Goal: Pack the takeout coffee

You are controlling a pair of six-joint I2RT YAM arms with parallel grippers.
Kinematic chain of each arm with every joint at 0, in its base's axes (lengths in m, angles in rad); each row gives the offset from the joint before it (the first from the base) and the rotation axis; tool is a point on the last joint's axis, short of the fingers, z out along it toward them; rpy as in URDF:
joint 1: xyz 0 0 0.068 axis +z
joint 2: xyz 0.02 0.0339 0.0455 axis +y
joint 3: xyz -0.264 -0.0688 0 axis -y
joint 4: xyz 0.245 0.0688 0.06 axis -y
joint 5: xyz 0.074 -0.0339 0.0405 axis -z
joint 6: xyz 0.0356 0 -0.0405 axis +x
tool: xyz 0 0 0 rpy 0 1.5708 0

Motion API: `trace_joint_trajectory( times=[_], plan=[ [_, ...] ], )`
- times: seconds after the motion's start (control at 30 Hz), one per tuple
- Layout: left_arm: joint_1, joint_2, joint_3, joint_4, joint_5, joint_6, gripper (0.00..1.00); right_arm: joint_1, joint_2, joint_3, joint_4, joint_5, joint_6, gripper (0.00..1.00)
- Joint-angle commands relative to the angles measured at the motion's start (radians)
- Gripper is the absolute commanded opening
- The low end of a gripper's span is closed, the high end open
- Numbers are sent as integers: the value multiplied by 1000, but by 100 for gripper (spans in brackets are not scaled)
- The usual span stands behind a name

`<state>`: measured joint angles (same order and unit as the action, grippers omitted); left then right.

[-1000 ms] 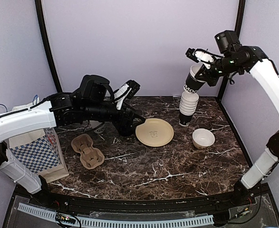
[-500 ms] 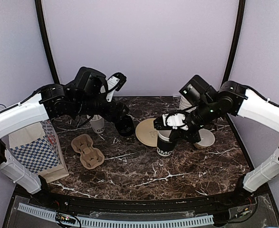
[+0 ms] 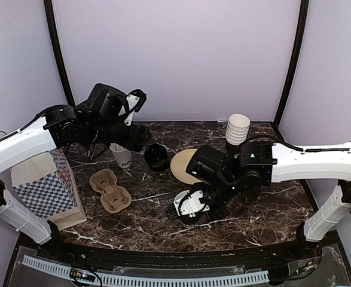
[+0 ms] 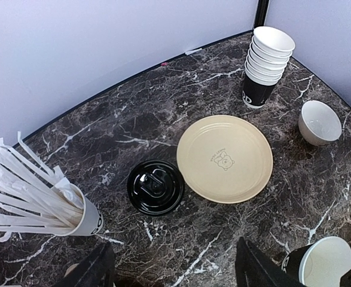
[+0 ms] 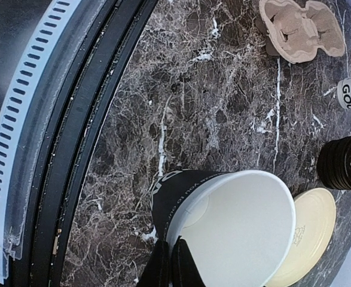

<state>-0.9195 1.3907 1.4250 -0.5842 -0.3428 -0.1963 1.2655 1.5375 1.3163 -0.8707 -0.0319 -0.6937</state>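
Note:
My right gripper (image 3: 203, 202) is shut on the rim of one black takeout cup (image 3: 190, 206), one finger inside and one outside. The cup is tilted with its white inside showing, low over the front middle of the table. It also shows in the right wrist view (image 5: 223, 221), with the right gripper (image 5: 170, 263) pinching its rim, and in the left wrist view (image 4: 324, 263). A stack of cups (image 3: 237, 128) stands at the back right. A stack of round black lids stands left of the plate. My left gripper (image 4: 175, 275) is open, empty, raised above the lids (image 4: 155, 186).
A beige plate (image 3: 182, 165) lies mid-table. A brown pulp cup carrier (image 3: 110, 189) sits front left beside a blue checked paper bag (image 3: 40, 191). A white cup of straws (image 3: 122, 156) stands behind the carrier. A small white bowl (image 4: 319, 121) sits at the right.
My right arm has lifted one cup off the stack and swung it down to the front middle of the table. My left arm has drawn back and up from the lids.

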Motion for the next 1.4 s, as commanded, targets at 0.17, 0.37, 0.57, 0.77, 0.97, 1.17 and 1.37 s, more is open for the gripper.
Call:
trace_joint_trajectory(
  times=[0.17, 0.37, 0.57, 0.77, 0.97, 1.17, 1.37],
  plan=[
    [18, -40, -48, 27, -5, 11, 72, 10, 39, -63, 156, 53, 30, 0],
    [29, -22, -57, 42, 10, 32, 72, 11, 64, -74, 160, 38, 28, 2],
    [38, 12, -55, 57, 42, 60, 72, -11, 38, 41, 10, -45, 10, 31],
    [38, 106, -21, 46, 79, 69, 66, -219, -27, 209, -148, -292, 2, 41],
    [38, 189, 1, 47, 113, -19, 50, -522, -147, 13, 104, -367, 195, 42],
    [37, 298, 54, 80, 150, -80, 51, -842, -202, -227, 369, -558, 349, 42],
    [41, 434, 202, 4, 63, -234, 49, -876, -205, -279, 427, -617, 368, 42]
  ],
)
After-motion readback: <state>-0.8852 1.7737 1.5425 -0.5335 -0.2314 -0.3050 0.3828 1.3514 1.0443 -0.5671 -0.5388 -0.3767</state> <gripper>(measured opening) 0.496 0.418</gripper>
